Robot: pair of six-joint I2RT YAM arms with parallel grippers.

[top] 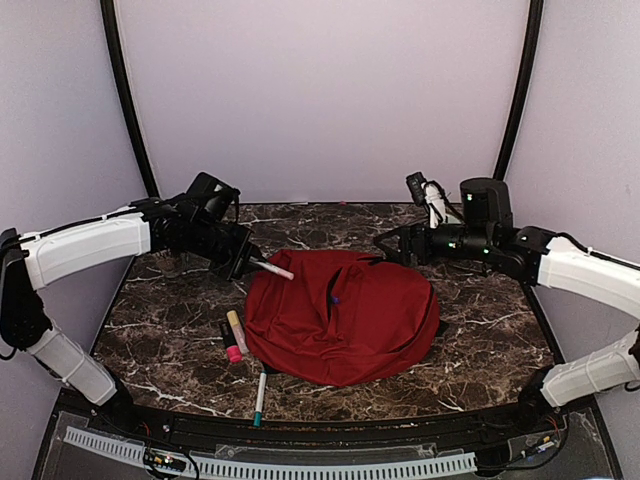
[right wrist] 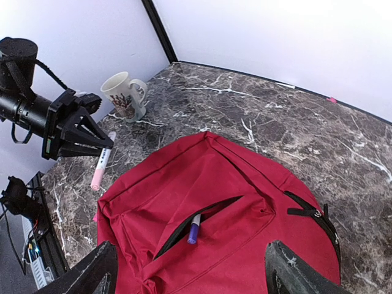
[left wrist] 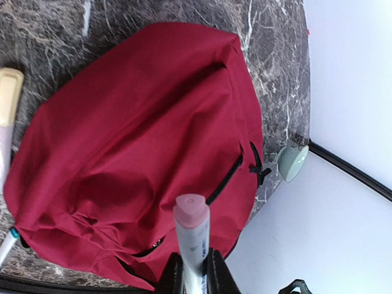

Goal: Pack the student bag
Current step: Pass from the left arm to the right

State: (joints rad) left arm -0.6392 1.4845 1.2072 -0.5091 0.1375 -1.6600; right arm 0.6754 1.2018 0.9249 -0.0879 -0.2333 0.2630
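Note:
The student bag (top: 350, 315) is a big red backpack lying flat in the middle of the marble table. Its front pocket is unzipped, and a purple-capped marker (right wrist: 194, 229) sticks out of the slit. My left gripper (left wrist: 193, 257) is shut on a white marker with a pink cap (left wrist: 192, 226). It hovers just off the bag's upper-left corner, where the top external view shows the left gripper (top: 250, 262) too. My right gripper (right wrist: 193, 263) hangs open above the bag (right wrist: 245, 184), fingers wide apart and holding nothing.
A yellow-capped highlighter (top: 237, 328) and a pink-ended one (top: 233, 352) lie left of the bag, near its front. A teal-tipped pen (top: 260, 395) lies near the table's front edge. A patterned mug (right wrist: 125, 95) stands at the back left, behind the left arm.

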